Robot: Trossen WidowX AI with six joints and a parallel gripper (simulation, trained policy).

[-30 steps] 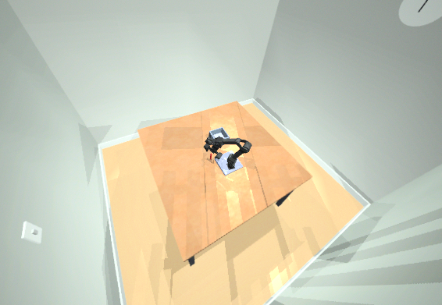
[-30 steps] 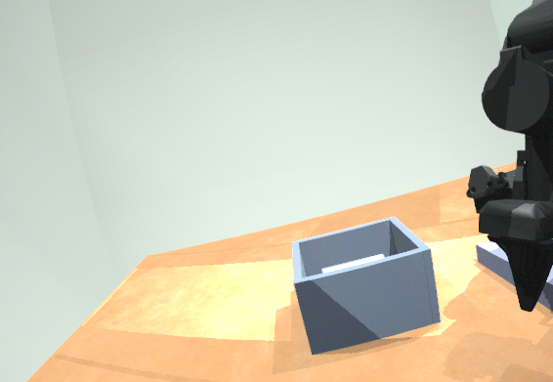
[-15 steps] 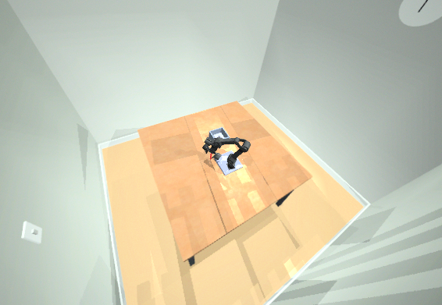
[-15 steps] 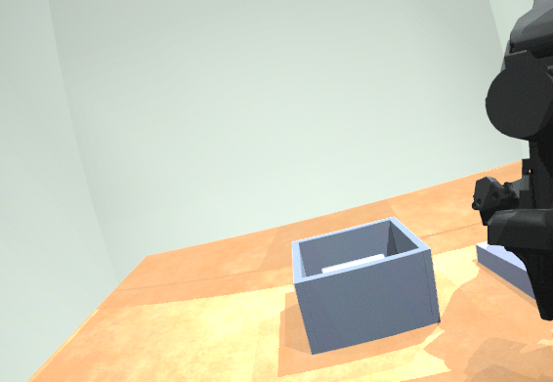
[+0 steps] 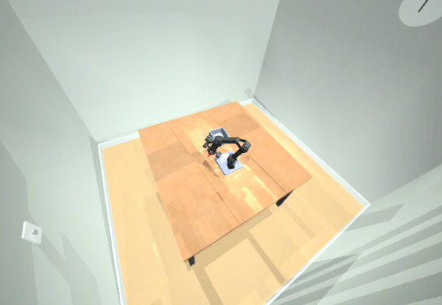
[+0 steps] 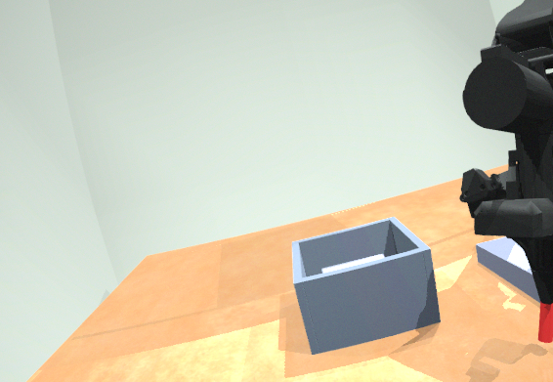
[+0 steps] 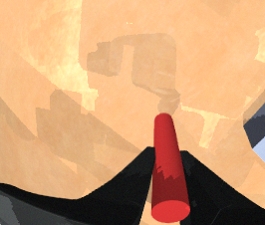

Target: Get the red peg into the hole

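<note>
A robot arm [image 5: 237, 140] [image 6: 532, 12] reaches over the wooden table [image 5: 183, 200] [image 6: 195, 280] [image 7: 37, 30], its hand [image 5: 211, 151] [image 6: 543, 297] [image 7: 165, 155] well inside the edges, with bare wood on the side away from the open box [image 5: 213, 132] [image 6: 363, 305]. The box stands near the hand, well in from the table's far edge, its four-sided rim uncovered from above in the exterior view. Counted on the table: one box, one red peg [image 5: 210, 154] [image 6: 545, 324] [image 7: 167, 169], one flat pale-blue base [image 5: 227, 173] [image 6: 505, 263] under the arm. One pale plate [image 6: 354, 263] shows inside the box. The hand is nearly closed, its two dark fingers clamped on the peg, which is outside the box, its lower end protruding below the fingertips.
</note>
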